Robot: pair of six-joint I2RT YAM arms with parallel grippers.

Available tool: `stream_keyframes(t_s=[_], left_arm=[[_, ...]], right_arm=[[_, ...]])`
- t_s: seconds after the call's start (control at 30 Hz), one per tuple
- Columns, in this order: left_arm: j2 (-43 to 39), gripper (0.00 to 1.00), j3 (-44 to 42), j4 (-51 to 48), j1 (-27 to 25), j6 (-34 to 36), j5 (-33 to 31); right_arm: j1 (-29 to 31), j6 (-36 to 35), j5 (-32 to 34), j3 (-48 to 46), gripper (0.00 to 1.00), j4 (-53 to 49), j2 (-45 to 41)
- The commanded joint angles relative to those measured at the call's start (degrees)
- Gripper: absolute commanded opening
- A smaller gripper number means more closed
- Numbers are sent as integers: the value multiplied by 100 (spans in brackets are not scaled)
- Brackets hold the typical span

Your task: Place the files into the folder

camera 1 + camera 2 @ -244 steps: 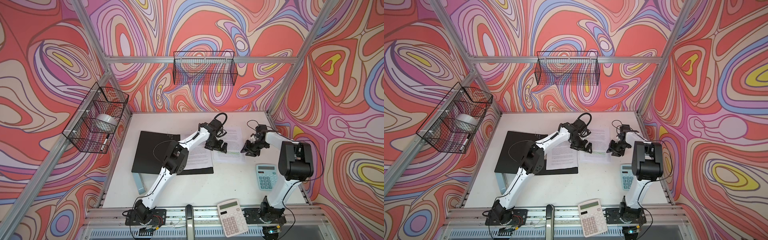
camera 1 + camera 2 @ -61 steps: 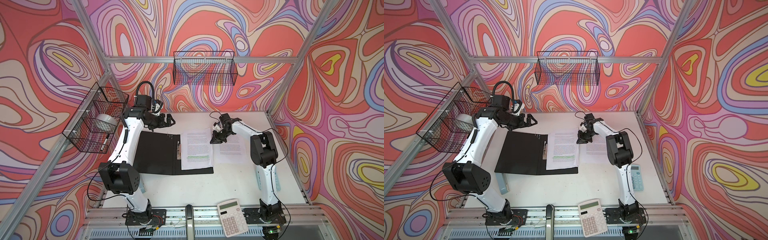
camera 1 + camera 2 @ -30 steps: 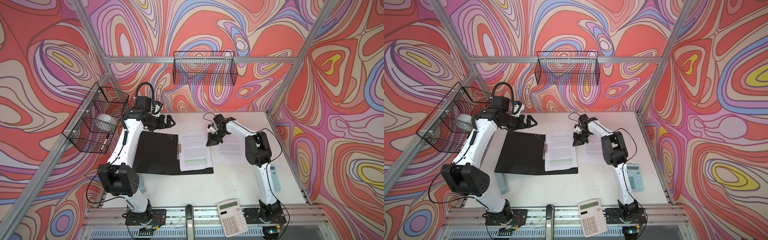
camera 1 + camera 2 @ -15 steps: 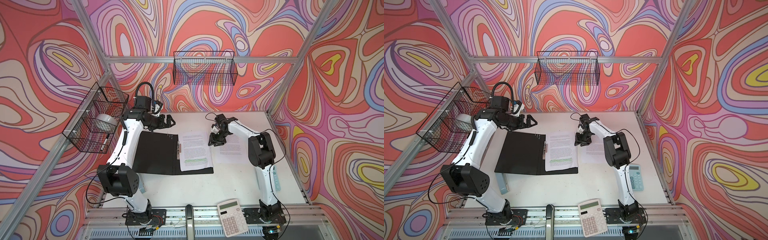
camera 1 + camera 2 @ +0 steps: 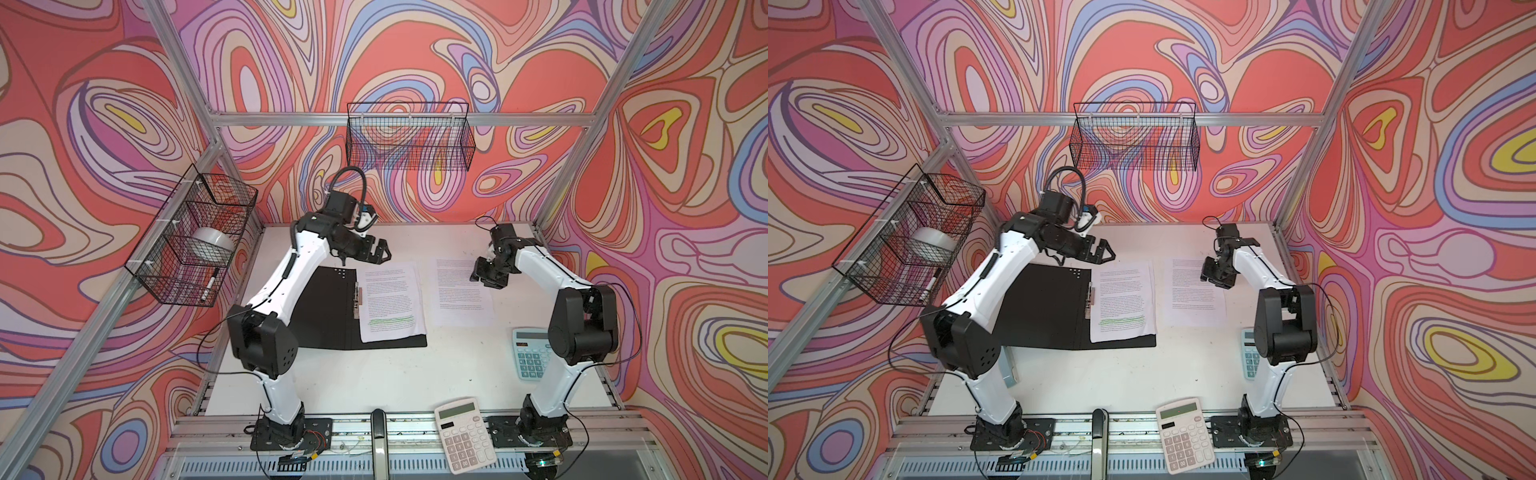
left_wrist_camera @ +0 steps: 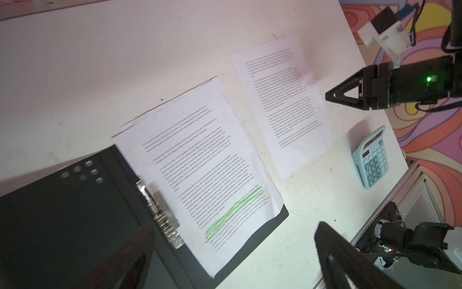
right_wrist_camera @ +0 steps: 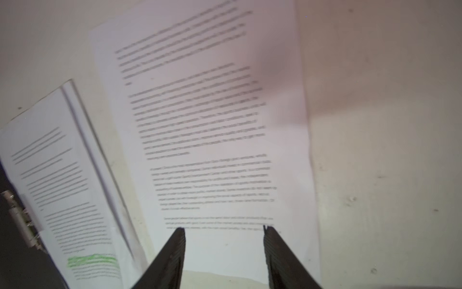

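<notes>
Top views: folder point(image 5: 328, 316) lies open on the bench point(image 5: 415, 374), highlighted sheet point(image 5: 390, 303) inside; one loose sheet point(image 5: 461, 291) lies beside it beneath the half-open, empty right pincer point(image 5: 482, 277). Beyond, left pincer point(image 5: 383, 254) hovers wide open, empty. Next, likely: lifting that sheet's edge.

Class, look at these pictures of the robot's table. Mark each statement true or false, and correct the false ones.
1. The folder lies open. True.
2. The green-highlighted sheet lies outside the folder. False: it lies on the folder's black inside.
3. The right gripper grips the plain sheet. False: its jaws stand open over it, gripping nothing.
4. Two calculators are in view. True: a blue calculator and a white calculator.
</notes>
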Motion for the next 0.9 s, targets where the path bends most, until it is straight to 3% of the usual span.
stream_keyframes(t_s=[0.0, 0.17, 0.33, 0.87], left_arm=[[786, 100, 388, -183, -586, 124, -187], [2429, 100, 1911, -847, -1264, -126, -260], [3550, 100, 3209, -1143, -1508, -426, -281], [4139, 100, 2981, -433, -1654, -868, 102]], right_arm=[[-131, 120, 111, -273, 53, 180, -88], [-407, 126, 65, -413, 53, 364, 80], [-596, 73, -68, -414, 53, 537, 295], [-861, -101, -683, -755, 53, 917, 733]])
